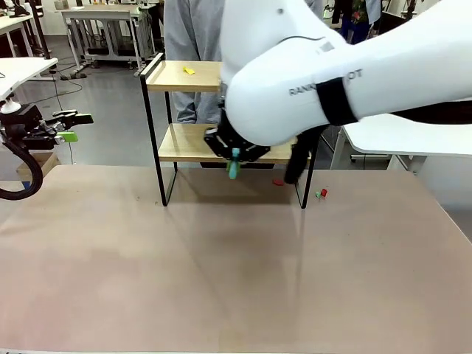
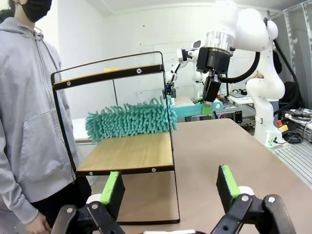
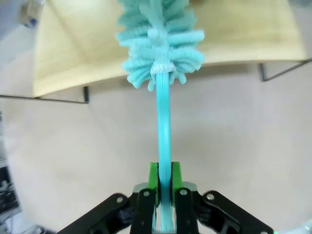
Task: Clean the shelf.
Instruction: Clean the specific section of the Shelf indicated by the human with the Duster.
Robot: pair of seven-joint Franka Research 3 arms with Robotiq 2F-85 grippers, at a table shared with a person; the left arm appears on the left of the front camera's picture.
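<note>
The shelf (image 1: 184,144) stands at the table's far side, a two-tier wooden rack in a black frame. My right gripper (image 1: 234,151) is shut on the handle of a teal fluffy duster (image 3: 164,129) just in front of the lower board. In the right wrist view the green pads of that gripper (image 3: 165,171) clamp the handle, and the duster head (image 3: 158,44) lies over the lower board (image 3: 68,58). From the left wrist, the duster (image 2: 129,119) rests across the lower board (image 2: 126,155). My left gripper (image 2: 170,185) is open and holds nothing; it hovers off the table's left edge (image 1: 70,127).
A small yellow scrap (image 1: 189,71) lies on the top board. A red bit (image 1: 278,181) and a green-red bit (image 1: 321,193) lie on the table by the shelf's right leg. A person in a grey hoodie (image 2: 29,122) stands behind the shelf.
</note>
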